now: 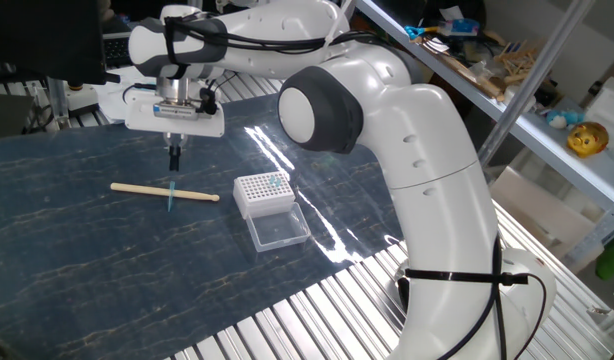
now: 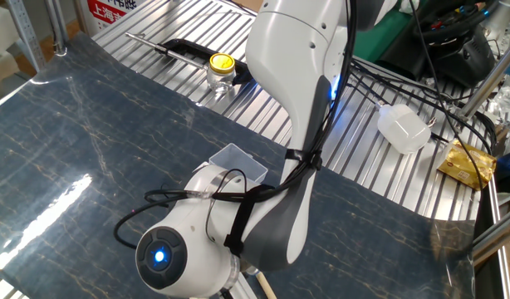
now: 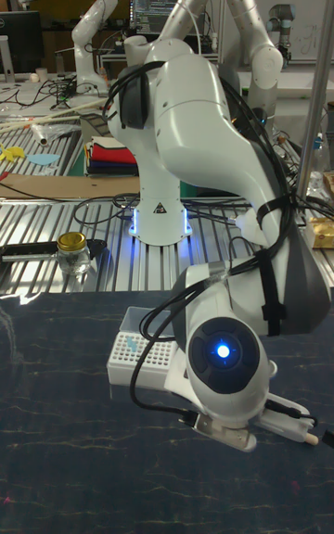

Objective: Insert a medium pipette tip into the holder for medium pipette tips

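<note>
End effector (image 1: 174, 160): suspended over the worktop (image 1: 77, 250), pointing down at a tilt, directly above the wooden stick (image 1: 164, 191). Its dark fingers (image 1: 174, 157) read as one narrow black shape with no visible gap, so they appear to be together, holding nothing. Clear of the surface. In the other two views the arm's own body hides the fingers.

Medium pipette tip (image 1: 173, 196): a thin blue-teal cone lying flat on the worktop, crossing the wooden stick about midway along it, just below the end effector. Whether it rests on top of the stick or beneath it cannot be told at this size. It is not in the holder.

Wooden stick: pale, long, lying flat, running left to right; its right end stops near the holder without touching it. One end also shows in the tall fixed view, beneath the wrist at the lower right.

Holder (image 1: 264, 193): a small white boxy rack to the right of the stick, upright, with a grid of small holes on top. A few blue-teal tips sit in holes near its far right corner. Its clear hinged lid (image 1: 278, 230) is swung open and lies flat on the worktop on the rack's near side.

Worktop: dark blue marbled sheet over ribbed metal. A glass jar with a yellow cap (image 2: 221, 71) stands on the ribbed metal, well apart from the holder.
</note>
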You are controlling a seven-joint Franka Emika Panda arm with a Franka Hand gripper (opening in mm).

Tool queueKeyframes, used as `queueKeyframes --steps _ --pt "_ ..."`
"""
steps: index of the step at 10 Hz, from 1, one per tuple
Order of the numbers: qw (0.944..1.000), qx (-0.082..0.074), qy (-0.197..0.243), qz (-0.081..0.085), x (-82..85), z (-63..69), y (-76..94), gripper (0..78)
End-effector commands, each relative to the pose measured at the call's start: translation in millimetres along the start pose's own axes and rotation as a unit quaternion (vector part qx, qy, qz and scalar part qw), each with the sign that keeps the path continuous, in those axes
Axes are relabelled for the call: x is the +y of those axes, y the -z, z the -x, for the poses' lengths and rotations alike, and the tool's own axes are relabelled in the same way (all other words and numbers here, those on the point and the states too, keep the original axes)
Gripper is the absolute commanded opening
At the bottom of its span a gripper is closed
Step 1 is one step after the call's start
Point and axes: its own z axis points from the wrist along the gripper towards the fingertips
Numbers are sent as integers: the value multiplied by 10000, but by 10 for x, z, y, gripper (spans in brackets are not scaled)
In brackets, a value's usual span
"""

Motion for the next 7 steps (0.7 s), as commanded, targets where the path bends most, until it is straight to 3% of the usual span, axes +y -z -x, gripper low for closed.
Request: queueKeyframes --steps 1,4,5,7 --pt "10000 7 -32 -8 7 -7 4 0" --pt "10000 9 -32 -15 9 -7 0 0" --pt "10000 12 -30 -13 10 -7 -1 774" --pt "10000 12 -30 -13 10 -7 -1 774"
